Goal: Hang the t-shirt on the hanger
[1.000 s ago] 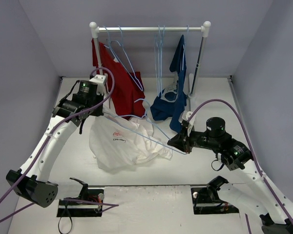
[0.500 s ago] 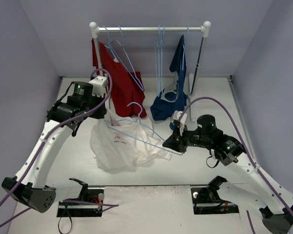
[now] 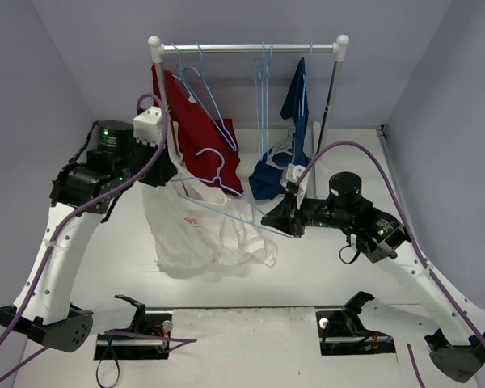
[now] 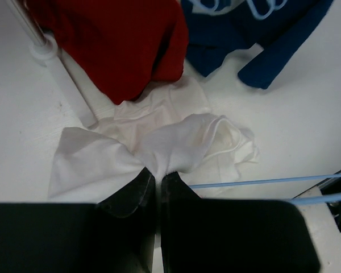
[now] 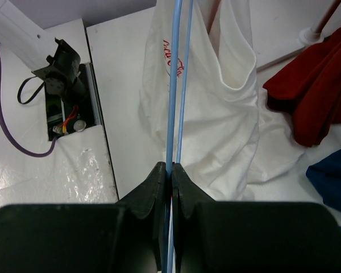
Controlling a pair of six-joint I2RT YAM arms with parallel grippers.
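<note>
The white t-shirt [image 3: 200,230] with a small red logo hangs bunched from my left gripper [image 3: 170,176], which is shut on a fold of it near the rack's left post. In the left wrist view the cloth [image 4: 179,142] is pinched at the left gripper [image 4: 158,173]. My right gripper [image 3: 286,224] is shut on one end of the pale-blue hanger [image 3: 226,172], held level with its hook up. The hanger's far arm reaches into the shirt's top. In the right wrist view the hanger's rods [image 5: 173,85] run from the right gripper [image 5: 170,169] into the t-shirt [image 5: 227,114].
A clothes rack [image 3: 250,48] stands at the back with a red shirt [image 3: 196,129], a navy shirt [image 3: 287,166] and spare blue hangers [image 3: 264,81]. The rack's left post [image 4: 45,48] is close to my left gripper. Purple walls close in three sides.
My left gripper has risen, lifting the t-shirt off the table so that it hangs. My right gripper has carried the hanger left and up, towards the shirt.
</note>
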